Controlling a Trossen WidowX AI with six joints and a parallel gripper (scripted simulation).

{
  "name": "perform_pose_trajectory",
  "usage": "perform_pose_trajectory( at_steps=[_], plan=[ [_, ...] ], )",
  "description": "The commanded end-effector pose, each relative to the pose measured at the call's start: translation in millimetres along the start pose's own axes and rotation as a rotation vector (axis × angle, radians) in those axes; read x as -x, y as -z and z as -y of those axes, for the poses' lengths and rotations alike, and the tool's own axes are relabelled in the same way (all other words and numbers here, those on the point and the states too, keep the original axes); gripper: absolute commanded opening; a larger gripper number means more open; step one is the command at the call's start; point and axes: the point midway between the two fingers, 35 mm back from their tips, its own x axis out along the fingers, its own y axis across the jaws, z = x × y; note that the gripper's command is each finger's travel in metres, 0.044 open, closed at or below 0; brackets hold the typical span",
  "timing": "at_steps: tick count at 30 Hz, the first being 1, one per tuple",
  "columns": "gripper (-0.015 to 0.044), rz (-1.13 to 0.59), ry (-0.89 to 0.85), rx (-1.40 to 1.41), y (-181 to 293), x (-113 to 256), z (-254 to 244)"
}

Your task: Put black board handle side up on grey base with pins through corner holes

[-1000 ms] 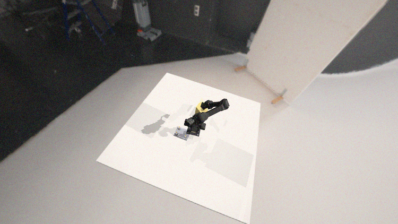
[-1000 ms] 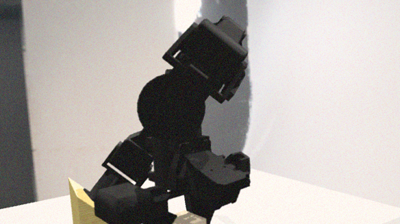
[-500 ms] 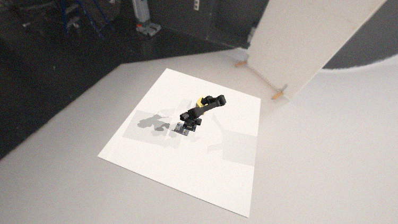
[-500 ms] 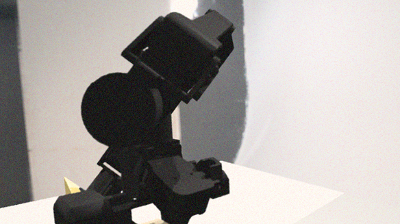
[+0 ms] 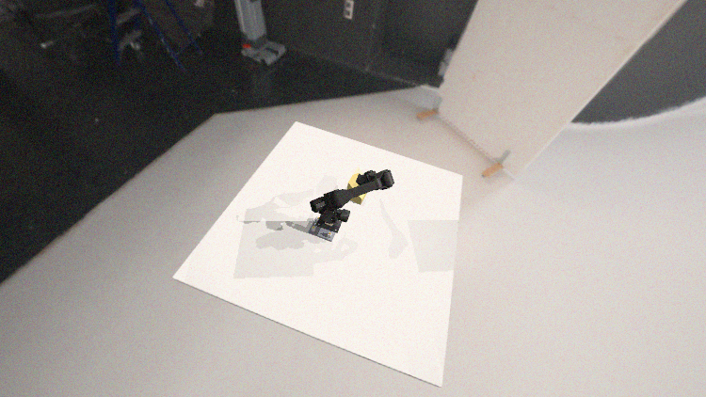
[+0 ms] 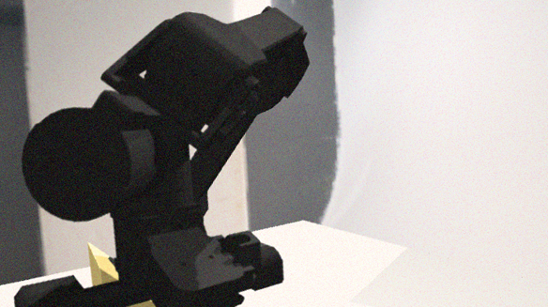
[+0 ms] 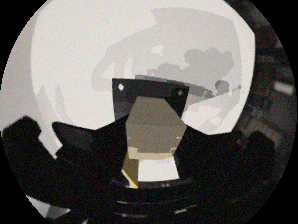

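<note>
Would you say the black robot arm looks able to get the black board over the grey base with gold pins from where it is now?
Probably yes: the gripper grips the board's handle, and the board already partly overlaps the base, with nothing visible between.

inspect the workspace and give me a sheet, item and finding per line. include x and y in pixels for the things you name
surface: white table top (image 5: pixel 375 315), shadows across it
board: black board (image 7: pixel 120 107) by its square handle (image 7: pixel 156 125) in the tool, partly over the base in the top view; whether any pin is in a hole, cannot tell
base: grey base (image 5: pixel 323 235), partly hidden under board and tool
tool: closed on the handle
arm mount: yellow block (image 5: pixel 356 196) (image 6: pixel 104 269) at the arm's foot
clutter: nothing seen
cables: nothing seen on the table top
surroundings: pale upright panel (image 5: pixel 537 73), dark floor and blue ladder-like legs beyond the table
</note>
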Motion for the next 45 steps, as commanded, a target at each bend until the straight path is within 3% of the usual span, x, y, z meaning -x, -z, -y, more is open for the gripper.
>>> perform_pose_trajectory(
  at_steps=[1, 23, 45],
  plan=[
    [0.0000, -0.004, -0.001, -0.012, 0.1, -1.9, 12.5],
    [0.0000, 0.001, -0.004, -0.031, -0.2, -2.9, 23.5],
    [0.0000, 0.001, -0.004, -0.039, 1.0, -27.0, 28.4]
  ],
)
